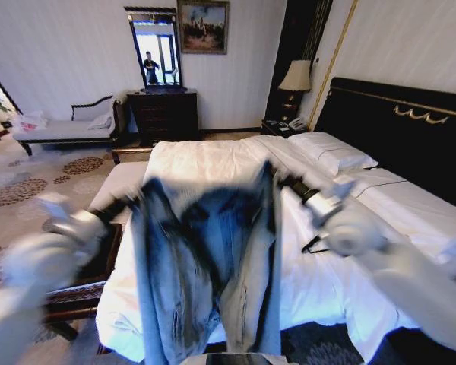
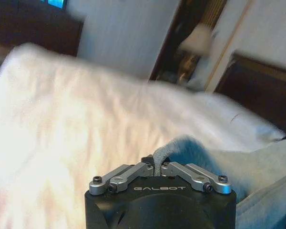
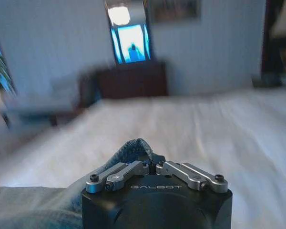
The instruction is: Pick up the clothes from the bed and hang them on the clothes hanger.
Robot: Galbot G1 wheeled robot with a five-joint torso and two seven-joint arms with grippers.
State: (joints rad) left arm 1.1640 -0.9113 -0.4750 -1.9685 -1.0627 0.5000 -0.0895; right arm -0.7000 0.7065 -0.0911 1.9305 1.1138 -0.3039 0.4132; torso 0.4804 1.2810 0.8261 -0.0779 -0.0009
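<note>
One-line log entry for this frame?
left pincer: shut on denim jacket | right pincer: shut on denim jacket | jacket: spread, held above bed | clothes hanger: on bed

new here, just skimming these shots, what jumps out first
A denim jacket hangs spread open in mid-air over the foot of the bed, the left gripper and right gripper each shut on a shoulder. Behind it, the tall black headboard stands to the right.

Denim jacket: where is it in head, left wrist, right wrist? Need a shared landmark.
Head: jacket hangs centre, spread between the left gripper and right gripper, above the bed.
Left wrist: grey-blue fold pinched in the shut jaws, trailing to the picture's lower right.
Right wrist: blue fold pinched in the shut jaws, trailing to the lower left.
Shared landmark: the white bed behind it.
</note>
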